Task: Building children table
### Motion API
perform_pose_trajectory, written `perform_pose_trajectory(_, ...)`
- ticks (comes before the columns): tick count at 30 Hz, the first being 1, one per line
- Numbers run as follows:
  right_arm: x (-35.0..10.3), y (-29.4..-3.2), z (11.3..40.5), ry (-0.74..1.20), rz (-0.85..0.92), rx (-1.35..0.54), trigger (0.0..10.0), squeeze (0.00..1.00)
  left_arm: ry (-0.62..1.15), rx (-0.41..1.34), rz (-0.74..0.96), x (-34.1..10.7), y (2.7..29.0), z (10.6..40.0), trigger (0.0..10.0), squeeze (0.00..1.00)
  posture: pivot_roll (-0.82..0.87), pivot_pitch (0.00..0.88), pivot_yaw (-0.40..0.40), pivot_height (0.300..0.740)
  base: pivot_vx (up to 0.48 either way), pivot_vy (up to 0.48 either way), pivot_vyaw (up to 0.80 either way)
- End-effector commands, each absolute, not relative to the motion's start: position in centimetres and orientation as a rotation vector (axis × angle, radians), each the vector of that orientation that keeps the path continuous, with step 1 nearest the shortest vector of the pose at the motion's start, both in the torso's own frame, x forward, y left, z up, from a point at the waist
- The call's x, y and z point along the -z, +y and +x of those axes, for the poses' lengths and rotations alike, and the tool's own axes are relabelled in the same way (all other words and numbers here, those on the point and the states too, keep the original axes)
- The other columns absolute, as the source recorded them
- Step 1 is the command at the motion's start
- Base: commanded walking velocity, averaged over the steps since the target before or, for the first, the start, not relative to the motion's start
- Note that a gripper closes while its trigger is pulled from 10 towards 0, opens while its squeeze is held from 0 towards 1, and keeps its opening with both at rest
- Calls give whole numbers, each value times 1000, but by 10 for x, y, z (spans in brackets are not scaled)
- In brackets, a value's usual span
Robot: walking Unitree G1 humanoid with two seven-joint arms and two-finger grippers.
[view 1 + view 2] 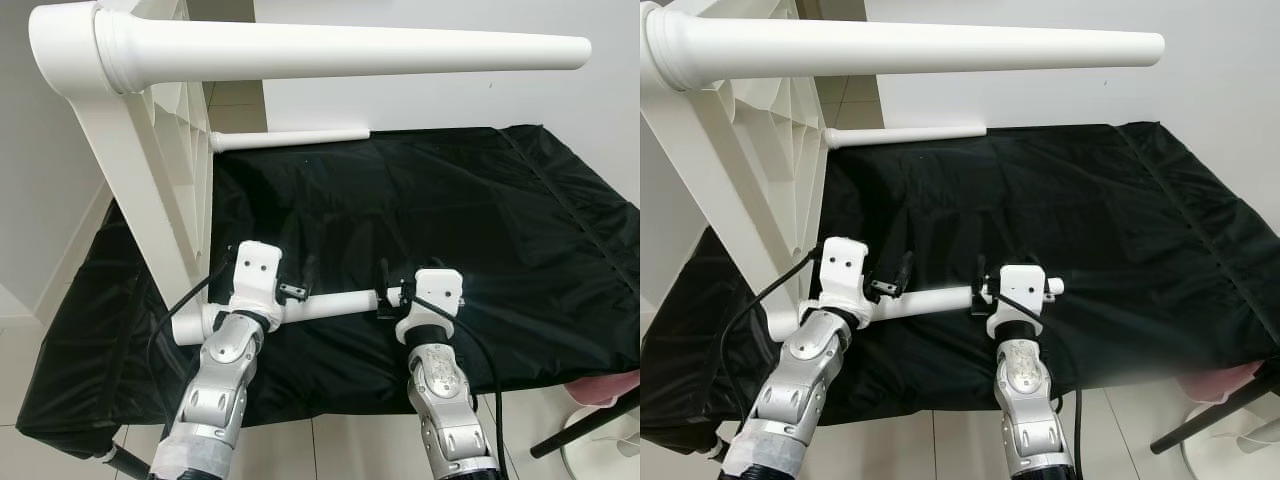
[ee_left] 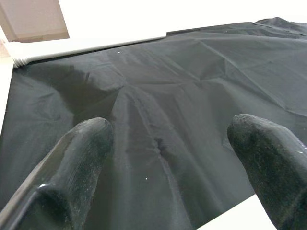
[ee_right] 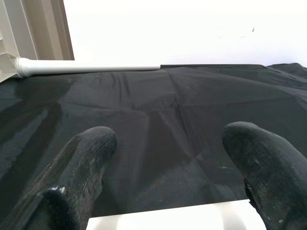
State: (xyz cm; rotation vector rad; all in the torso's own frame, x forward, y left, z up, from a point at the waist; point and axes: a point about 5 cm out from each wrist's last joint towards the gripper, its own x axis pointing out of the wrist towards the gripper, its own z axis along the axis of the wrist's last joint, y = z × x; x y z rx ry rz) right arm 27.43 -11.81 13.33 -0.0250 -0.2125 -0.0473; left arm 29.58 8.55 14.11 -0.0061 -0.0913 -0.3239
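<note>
Table leg [image 1: 335,304], white, lying beneath the spread fingers of left gripper [image 1: 296,281] and right gripper [image 1: 393,291], seemingly ungripped, over black cloth [image 1: 450,210]: close both evenly before turning it into the table frame [image 1: 150,190].

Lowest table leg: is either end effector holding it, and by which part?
Neither clamps it. The left end effector and right end effector sit open at the lowest leg, mid-length and near its free end. Whether they touch it cannot be told.
</note>
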Motion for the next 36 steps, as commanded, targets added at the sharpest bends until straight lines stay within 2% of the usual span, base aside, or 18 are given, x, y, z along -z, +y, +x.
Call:
perform_pose_trajectory(1,-134,-114,274,-209,-18,36,10000,0,-77,242,-44,-138,82,292,10000,0,-68,43,46,740,0,0,0)
perform_pose_trajectory(12,-130,-114,262,-191,-29,44,10000,0,-79,229,-31,-138,81,289,10000,0,-100,92,71,740,0,0,0)
perform_pose_trajectory(36,-132,-107,268,-204,-39,2,10000,0,-101,271,24,-140,76,289,10000,0,-44,54,52,740,0,0,0)
